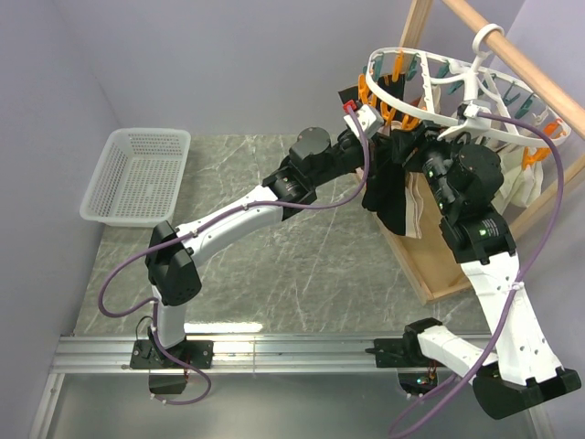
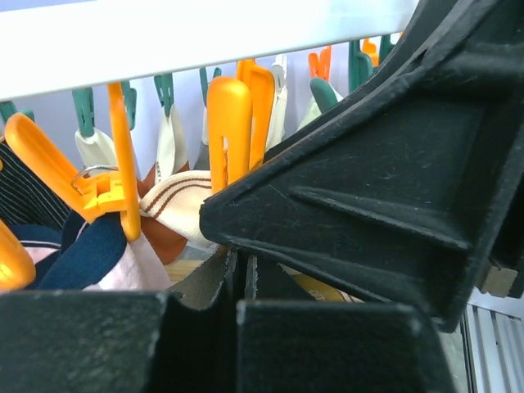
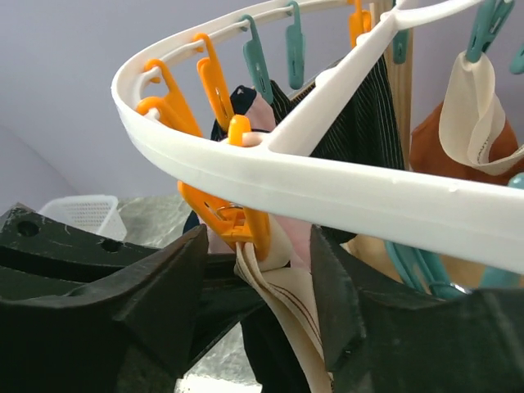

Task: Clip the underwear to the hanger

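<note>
So the underwear (image 1: 391, 197) hangs off the hanger (image 3: 344, 192) at its 7 o'clock edge, and an orange clip (image 3: 233, 225) seems to have the waistband. The right gripper (image 3: 260, 246) gapes around that clip, holding nothing. The left gripper (image 2: 241, 282) is pinched shut, seemingly on the waistband. Next, I'd guess left lets go gently and backs off toward 6.

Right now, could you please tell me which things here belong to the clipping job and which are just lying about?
Job: underwear, hanger, orange clip.
Lying about: white mesh basket, wooden rod, cream garment already hung.
</note>
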Tool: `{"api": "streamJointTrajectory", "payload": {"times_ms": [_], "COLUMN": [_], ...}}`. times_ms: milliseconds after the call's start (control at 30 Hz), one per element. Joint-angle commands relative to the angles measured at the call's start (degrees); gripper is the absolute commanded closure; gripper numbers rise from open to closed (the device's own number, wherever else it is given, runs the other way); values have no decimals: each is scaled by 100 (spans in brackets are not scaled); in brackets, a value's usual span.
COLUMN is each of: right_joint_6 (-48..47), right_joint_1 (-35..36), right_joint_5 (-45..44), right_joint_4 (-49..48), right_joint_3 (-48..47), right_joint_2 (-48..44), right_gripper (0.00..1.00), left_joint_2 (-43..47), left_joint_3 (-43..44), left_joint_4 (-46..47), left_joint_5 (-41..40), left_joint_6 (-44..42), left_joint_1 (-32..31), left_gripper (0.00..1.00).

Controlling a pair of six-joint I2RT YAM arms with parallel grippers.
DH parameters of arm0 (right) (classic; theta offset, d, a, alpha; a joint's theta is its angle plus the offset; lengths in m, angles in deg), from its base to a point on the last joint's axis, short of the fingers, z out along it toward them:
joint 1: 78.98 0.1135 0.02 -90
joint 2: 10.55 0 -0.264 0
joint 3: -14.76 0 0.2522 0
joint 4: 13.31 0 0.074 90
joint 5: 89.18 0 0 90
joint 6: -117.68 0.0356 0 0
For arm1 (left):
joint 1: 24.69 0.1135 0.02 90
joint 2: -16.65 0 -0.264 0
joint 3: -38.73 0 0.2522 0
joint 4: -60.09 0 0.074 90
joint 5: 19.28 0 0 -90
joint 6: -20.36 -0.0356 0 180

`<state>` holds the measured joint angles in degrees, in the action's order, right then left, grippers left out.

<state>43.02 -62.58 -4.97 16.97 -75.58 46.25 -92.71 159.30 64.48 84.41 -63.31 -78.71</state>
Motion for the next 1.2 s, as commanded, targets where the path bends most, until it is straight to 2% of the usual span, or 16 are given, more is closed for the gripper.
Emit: {"api": "streamJointTrajectory", "payload": {"times_ms": [0, 300, 467, 600, 733, 967, 1167], "right_joint_6": [-74, -74, -136, -294, -469, -733, -733], "right_joint_1": [30, 30, 38, 30, 30, 30, 30], "right_joint_5": [331, 561, 692, 1043, 1500, 1817, 2239], "right_joint_4": [142, 19, 168, 501, 897, 1108, 1038], "right_joint_3": [-15, 117, -23, -138, -174, -103, -77], "right_joint_2": [-72, -327, -415, -503, -564, -705, -828], "right_gripper": [38, 27, 25, 22, 20, 19, 20], "left_joint_2": [143, 249, 328, 363, 337, 301, 82], "left_joint_3": [350, 122, -2, -54, -2, 7, 297], "left_joint_4": [663, 593, 505, 417, 259, 127, 13], "left_joint_5": [2, 2, -42, -51, -69, -104, -139], "left_joint_6": [-26, 18, 79, 219, 439, 562, 721], "left_joint_1": [-47, -47, -12, 76, 233, 445, 664], "left_gripper": [99, 85, 75, 73, 69, 46, 41]}}
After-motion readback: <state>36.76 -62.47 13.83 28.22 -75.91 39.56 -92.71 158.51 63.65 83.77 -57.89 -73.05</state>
